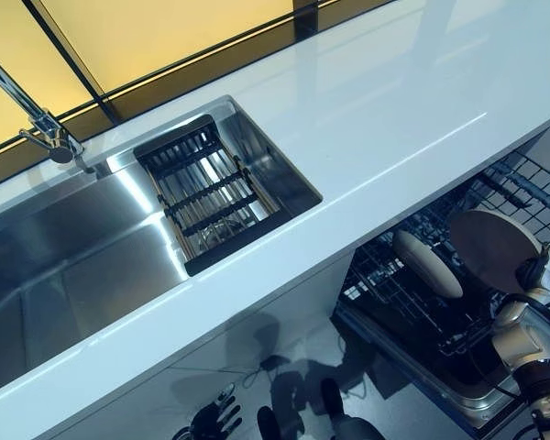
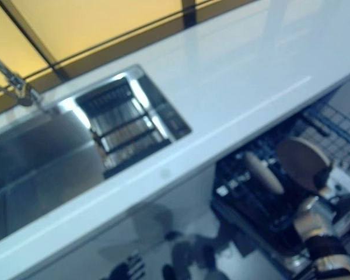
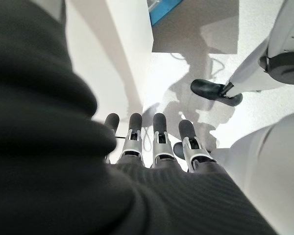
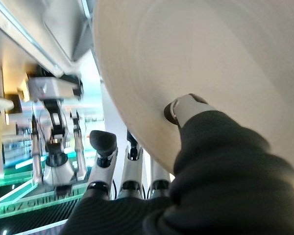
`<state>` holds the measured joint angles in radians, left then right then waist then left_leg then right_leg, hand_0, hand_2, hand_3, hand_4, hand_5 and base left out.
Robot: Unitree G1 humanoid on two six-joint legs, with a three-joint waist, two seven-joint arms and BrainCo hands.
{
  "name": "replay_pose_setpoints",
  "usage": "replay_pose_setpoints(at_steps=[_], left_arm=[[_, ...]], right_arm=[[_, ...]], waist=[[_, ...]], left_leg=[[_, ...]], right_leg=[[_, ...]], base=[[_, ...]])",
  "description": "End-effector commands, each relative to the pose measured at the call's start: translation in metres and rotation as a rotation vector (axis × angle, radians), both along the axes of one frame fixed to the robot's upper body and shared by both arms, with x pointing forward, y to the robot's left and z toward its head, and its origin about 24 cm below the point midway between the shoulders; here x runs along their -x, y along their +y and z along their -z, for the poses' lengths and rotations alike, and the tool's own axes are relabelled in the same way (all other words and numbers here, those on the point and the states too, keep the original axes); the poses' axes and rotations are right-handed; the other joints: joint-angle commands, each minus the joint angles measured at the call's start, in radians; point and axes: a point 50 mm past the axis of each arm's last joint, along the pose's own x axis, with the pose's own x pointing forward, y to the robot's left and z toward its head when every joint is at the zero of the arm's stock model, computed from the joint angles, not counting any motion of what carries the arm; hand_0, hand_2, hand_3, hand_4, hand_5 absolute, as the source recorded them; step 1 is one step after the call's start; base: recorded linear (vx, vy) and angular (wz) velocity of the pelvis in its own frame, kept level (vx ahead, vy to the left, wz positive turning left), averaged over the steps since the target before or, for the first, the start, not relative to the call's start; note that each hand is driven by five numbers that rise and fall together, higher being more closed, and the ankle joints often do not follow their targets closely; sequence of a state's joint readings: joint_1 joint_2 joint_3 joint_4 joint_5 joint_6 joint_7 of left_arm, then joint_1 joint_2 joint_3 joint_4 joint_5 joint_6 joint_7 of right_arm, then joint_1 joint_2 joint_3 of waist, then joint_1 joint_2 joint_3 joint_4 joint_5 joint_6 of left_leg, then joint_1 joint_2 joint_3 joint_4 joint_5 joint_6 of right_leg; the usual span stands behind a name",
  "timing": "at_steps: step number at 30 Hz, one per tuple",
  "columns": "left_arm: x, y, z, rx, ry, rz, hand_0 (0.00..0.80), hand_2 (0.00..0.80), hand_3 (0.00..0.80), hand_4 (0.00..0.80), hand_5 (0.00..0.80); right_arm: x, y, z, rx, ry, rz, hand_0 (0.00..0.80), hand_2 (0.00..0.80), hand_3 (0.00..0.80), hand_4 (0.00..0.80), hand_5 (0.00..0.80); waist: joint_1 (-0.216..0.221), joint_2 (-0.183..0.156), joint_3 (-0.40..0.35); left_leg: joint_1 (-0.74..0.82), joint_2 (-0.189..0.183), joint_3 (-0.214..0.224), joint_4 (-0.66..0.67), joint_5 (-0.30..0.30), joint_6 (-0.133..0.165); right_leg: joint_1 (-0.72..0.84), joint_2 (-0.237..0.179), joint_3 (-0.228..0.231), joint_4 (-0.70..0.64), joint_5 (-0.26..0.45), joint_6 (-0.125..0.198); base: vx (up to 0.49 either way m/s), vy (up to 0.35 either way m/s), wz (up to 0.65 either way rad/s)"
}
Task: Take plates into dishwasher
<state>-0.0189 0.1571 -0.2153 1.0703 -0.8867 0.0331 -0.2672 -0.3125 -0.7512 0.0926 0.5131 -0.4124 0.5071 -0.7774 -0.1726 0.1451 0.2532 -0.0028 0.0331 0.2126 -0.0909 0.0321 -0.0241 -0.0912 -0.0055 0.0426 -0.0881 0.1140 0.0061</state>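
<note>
My right hand [image 1: 534,272] is shut on a round beige plate [image 1: 493,244], holding it tilted on edge over the open dishwasher's lower rack [image 1: 392,307]. In the right wrist view my thumb [image 4: 184,108] presses on the plate's face [image 4: 210,58], and the other fingers [image 4: 131,171] reach behind its rim. A second beige plate [image 1: 426,263] stands on edge among the rack's tines, just left of the held one. Down by the floor under the counter, my left hand [image 1: 211,419] hangs with its fingers [image 3: 159,139] relaxed and nothing in them.
A white countertop [image 1: 394,110] runs across the view above the dishwasher. A steel sink [image 1: 73,266] set into it holds a black slatted drainer [image 1: 206,192], with a faucet [image 1: 46,124] at its far left. The rack's wire wall [image 1: 532,188] rises behind the held plate.
</note>
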Motion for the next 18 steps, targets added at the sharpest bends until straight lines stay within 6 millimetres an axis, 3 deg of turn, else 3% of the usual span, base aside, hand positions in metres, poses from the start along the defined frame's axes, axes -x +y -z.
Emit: replay_pose_setpoints(at_steps=[1,5,18], left_arm=[[-0.001,-0.002,0.001,-0.005,-0.001,0.010,0.000,0.000,0.000,0.000,0.000],[0.001,0.000,0.001,-0.004,0.007,0.020,0.000,0.000,0.000,0.000,0.000],[-0.005,-0.003,-0.001,-0.006,0.002,0.041,0.000,0.000,0.000,0.000,0.000]], right_arm=[[-0.002,-0.001,-0.017,0.156,-0.064,0.015,0.800,0.800,0.800,0.800,0.800],[0.006,-0.005,-0.005,0.257,0.023,0.029,0.800,0.800,0.800,0.800,0.800],[0.001,0.004,0.031,0.159,0.275,0.013,0.800,0.800,0.800,0.800,0.800]], waist=[[0.032,-0.057,-0.065],[0.040,-0.050,-0.075],[0.058,-0.046,-0.079]], left_leg=[[0.029,-0.032,0.011,0.004,-0.089,0.053],[0.024,-0.037,-0.005,0.004,-0.089,0.056],[0.016,-0.037,-0.014,0.004,-0.083,0.055]], right_leg=[[0.012,0.002,0.019,0.001,-0.062,0.038],[0.011,-0.003,0.007,0.001,-0.066,0.042],[0.008,-0.010,-0.010,0.001,-0.065,0.042]], base=[[0.000,0.000,0.00],[0.003,0.003,0.02],[-0.001,-0.006,0.04]])
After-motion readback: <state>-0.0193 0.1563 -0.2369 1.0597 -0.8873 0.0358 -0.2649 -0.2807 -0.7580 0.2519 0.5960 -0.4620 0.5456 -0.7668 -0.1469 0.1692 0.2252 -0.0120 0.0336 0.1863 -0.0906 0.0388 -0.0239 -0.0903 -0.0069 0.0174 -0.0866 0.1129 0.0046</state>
